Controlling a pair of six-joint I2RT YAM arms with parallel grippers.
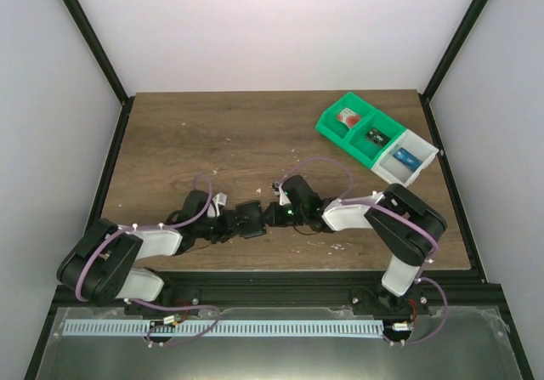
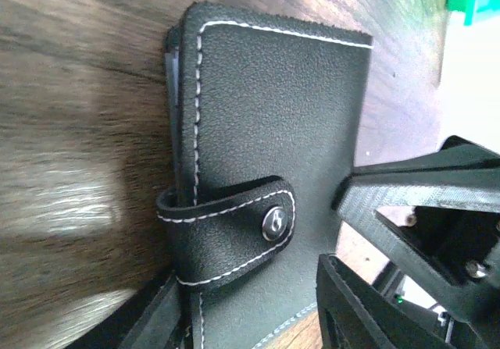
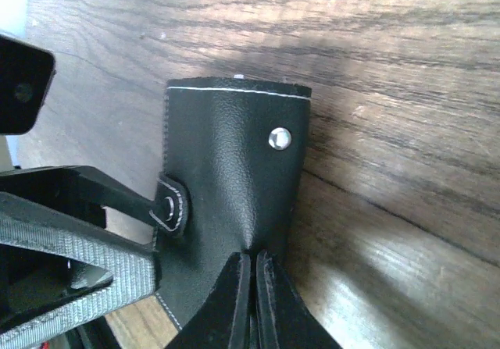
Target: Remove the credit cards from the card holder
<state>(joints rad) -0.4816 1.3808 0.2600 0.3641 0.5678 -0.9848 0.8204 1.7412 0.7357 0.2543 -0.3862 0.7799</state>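
Top view's bright and even for you. Wrist views: glare on the table (image 2: 62, 201), soft shadow behind the wallet (image 3: 226, 169), wood grain blurred in the left one.

Grained matt leather card holder (image 2: 273, 130) with shiny metal snap (image 2: 273, 222) on wood-grain table (image 2: 78, 91).

Wood-grain table (image 1: 212, 142) underneath, with white crumbs (image 1: 340, 246) scattered on it just right of the right gripper (image 1: 270, 213). Well off to that gripper's far right is a green two-compartment bin (image 1: 340, 144) with a white bin (image 1: 422, 166) touching its end. They hold a red-and-white item (image 1: 347, 116), a dark item (image 1: 374, 135) and a blue item (image 1: 406, 155). White enclosure walls (image 1: 255, 23) and black frame posts (image 1: 87, 31) ring the table.
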